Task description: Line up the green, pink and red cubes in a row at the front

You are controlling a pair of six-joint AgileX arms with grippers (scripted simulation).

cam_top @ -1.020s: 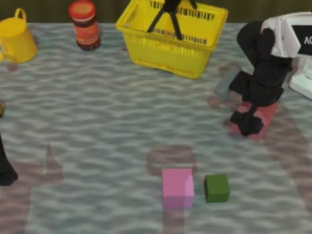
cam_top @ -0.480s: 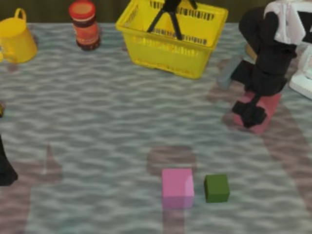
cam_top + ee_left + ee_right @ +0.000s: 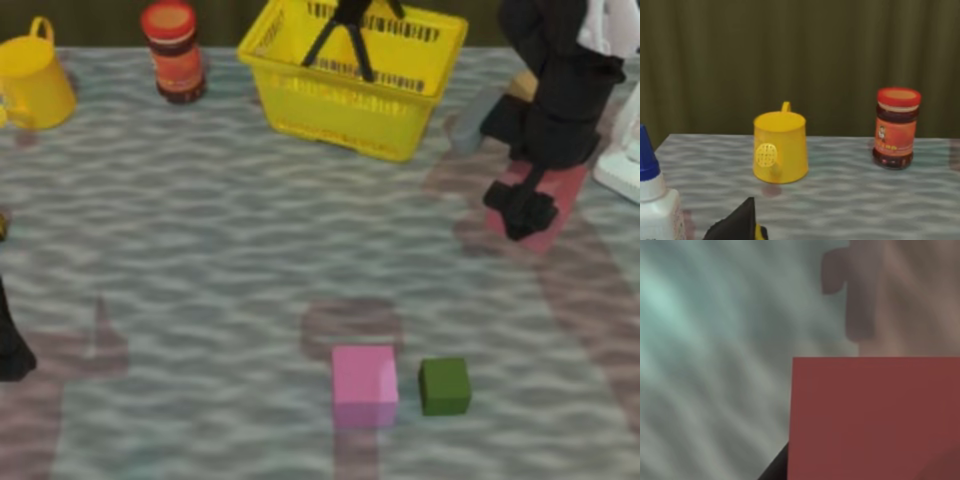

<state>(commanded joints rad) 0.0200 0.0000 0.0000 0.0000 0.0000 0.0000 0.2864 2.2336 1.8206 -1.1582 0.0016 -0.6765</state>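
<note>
The red cube (image 3: pixel 558 205) hangs at the right of the table with my right gripper (image 3: pixel 522 212) shut on it; its shadow lies on the cloth to its left. In the right wrist view the red cube (image 3: pixel 875 420) fills the near corner, with one dark finger (image 3: pixel 776 469) against its side. The pink cube (image 3: pixel 364 385) and the smaller green cube (image 3: pixel 444 386) sit side by side near the front edge, a small gap between them. My left gripper (image 3: pixel 12 352) is parked at the far left edge.
A yellow basket (image 3: pixel 350 80), a red-lidded jar (image 3: pixel 174 52) and a yellow watering can (image 3: pixel 36 82) stand along the back. A greyish piece beside the right gripper is part of the right arm. A white object (image 3: pixel 625 165) sits at the right edge.
My right gripper has carried the red cube toward the back right, and the cube has come away from its shadow. The pink cube, green cube and left arm have not moved.
</note>
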